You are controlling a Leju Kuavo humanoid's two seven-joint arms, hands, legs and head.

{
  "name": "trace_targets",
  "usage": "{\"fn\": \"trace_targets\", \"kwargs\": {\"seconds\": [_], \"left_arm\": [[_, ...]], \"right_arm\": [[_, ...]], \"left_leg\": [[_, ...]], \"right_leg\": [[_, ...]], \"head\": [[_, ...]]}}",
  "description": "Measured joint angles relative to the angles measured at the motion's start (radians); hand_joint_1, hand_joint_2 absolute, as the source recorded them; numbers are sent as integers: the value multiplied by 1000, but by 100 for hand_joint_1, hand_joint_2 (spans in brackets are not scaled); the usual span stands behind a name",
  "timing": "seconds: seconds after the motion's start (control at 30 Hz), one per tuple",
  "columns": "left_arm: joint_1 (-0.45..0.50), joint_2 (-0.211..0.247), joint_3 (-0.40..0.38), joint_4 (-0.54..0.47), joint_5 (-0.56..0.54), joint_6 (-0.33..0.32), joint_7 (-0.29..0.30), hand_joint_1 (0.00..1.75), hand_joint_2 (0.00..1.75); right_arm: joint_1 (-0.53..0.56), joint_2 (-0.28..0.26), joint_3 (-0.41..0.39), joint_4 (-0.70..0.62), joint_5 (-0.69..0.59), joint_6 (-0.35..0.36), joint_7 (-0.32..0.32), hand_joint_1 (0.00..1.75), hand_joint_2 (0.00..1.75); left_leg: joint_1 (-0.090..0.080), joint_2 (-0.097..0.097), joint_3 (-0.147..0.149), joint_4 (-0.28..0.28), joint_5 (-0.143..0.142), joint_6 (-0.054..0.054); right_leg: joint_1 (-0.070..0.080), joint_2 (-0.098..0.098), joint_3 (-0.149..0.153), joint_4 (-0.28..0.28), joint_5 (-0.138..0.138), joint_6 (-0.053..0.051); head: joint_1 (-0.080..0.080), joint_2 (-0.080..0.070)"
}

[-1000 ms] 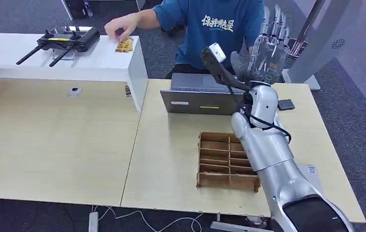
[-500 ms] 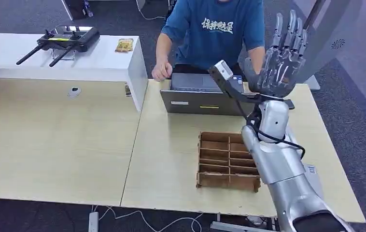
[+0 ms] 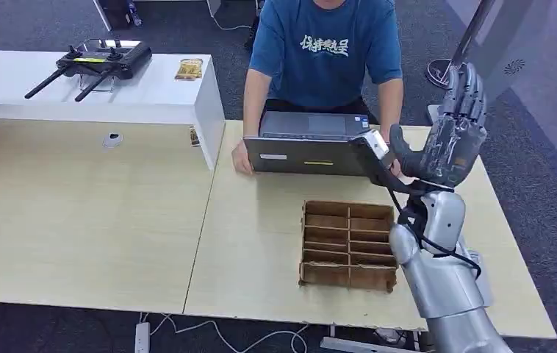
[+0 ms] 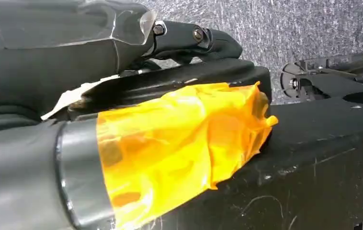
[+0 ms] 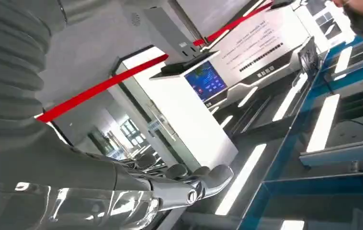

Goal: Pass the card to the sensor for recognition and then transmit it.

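Right hand [image 3: 452, 143] raised, fingers spread, holding nothing, one laptop [image 3: 306, 144], one cardboard divider tray [image 3: 347, 245], left hand's state unclear

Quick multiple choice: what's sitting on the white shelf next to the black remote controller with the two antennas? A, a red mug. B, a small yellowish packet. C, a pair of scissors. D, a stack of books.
B: on the white shelf, a small yellowish packet lies beside the black remote controller; no mug, scissors or books are on it.
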Motion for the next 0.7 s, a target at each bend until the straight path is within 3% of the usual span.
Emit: {"fn": "trace_targets", "kwargs": {"seconds": [0.7], "left_arm": [[7, -1, 41, 0, 12, 8, -10, 0, 0]], "right_arm": [[262, -67, -83, -210, 28, -29, -19, 0, 175]], "left_leg": [[0, 0, 0, 0, 0, 0]], "right_leg": [[0, 0, 0, 0, 0, 0]], "head": [[0, 0]]}}
